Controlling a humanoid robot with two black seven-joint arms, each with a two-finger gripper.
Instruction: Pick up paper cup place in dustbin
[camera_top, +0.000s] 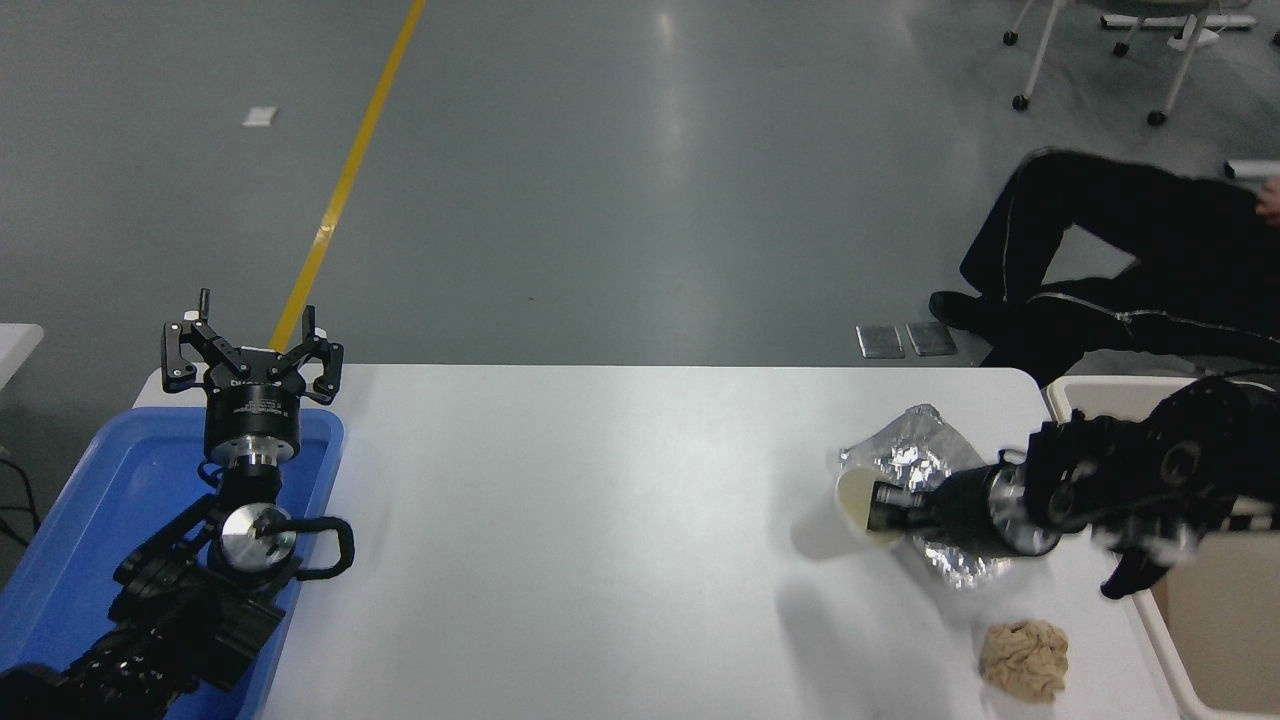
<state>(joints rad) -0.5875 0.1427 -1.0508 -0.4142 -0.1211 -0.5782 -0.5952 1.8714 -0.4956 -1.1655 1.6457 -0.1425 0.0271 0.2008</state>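
The small white paper cup (858, 503) with a cream inside hangs above the table, lifted and tipped, its mouth facing the camera. My right gripper (885, 510) is shut on its rim, one finger inside the cup. The arm comes in from the right edge, blurred by motion. The beige dustbin (1075, 392) stands off the table's right edge, partly hidden behind my right arm. My left gripper (250, 355) is open and empty, parked over the blue tray at the left.
A crumpled foil tray (915, 458) lies just behind the cup. A tan paper ball (1024, 659) lies near the front right edge. The blue plastic tray (110, 500) is at the left. A seated person's legs (1100, 260) are beyond the far right corner.
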